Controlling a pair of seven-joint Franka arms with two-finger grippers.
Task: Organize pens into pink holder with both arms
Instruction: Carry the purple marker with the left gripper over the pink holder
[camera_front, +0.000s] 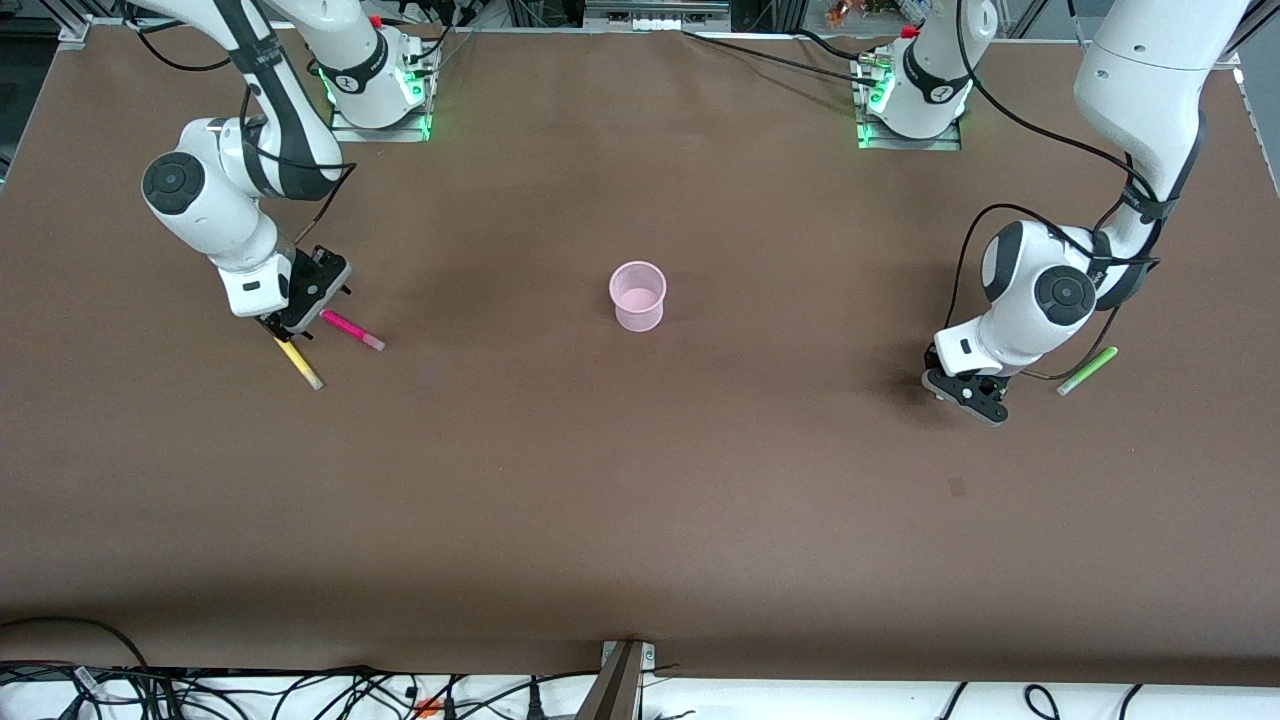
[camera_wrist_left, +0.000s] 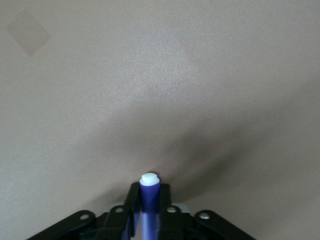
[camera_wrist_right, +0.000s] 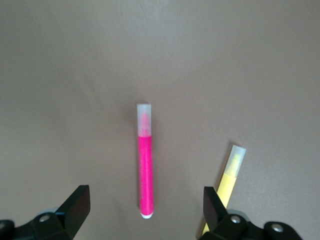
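The small pale pink round plastic cup (camera_front: 637, 295) stands empty at the centre of the front view, midway between the arms so either can reach it. At centre right, the left gripper (camera_front: 968, 392) is down at the table, clamped on the thin purple marker pen (camera_wrist_left: 148, 197); the light green pen (camera_front: 1087, 371) lies just beside it. At centre left, the right gripper (camera_wrist_right: 145, 212), jaws spread, straddles the magenta pen (camera_wrist_right: 145, 165), lined up for a grasp, with the yellow pen (camera_wrist_right: 229, 177) alongside.

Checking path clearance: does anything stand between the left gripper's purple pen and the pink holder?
Nothing visible does. The left gripper is shut on the purple pen, and only bare table lies between it and the pink holder.
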